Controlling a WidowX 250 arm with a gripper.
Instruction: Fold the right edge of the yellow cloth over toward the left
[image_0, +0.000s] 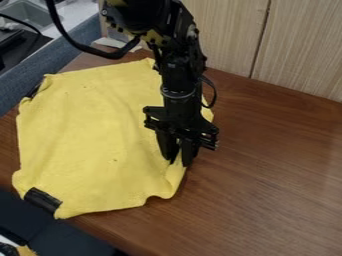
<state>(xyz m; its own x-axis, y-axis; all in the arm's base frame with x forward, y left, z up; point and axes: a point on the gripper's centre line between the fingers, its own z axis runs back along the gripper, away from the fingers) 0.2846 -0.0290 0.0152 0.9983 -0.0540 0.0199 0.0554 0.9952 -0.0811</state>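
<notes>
The black gripper (179, 162) hangs down from the upper middle of the view, with its lower end at the right edge of a yellow cloth (93, 135). It appears to touch the cloth there, and small folds run close to it. Whether the cloth is held cannot be made out. The cloth lies spread over the left part of the wooden table, with wavy edges and a slightly rumpled surface. Part of its right side is hidden behind the arm. A black strip (43, 200) lies at its lower left corner.
The brown table (274, 170) extends to the right of the cloth. Pale wooden panels (300, 50) stand along the back. A blue-grey divider (40, 70) borders the upper left, with a grey sink (28, 14) beyond it. A black cable loops beside the arm.
</notes>
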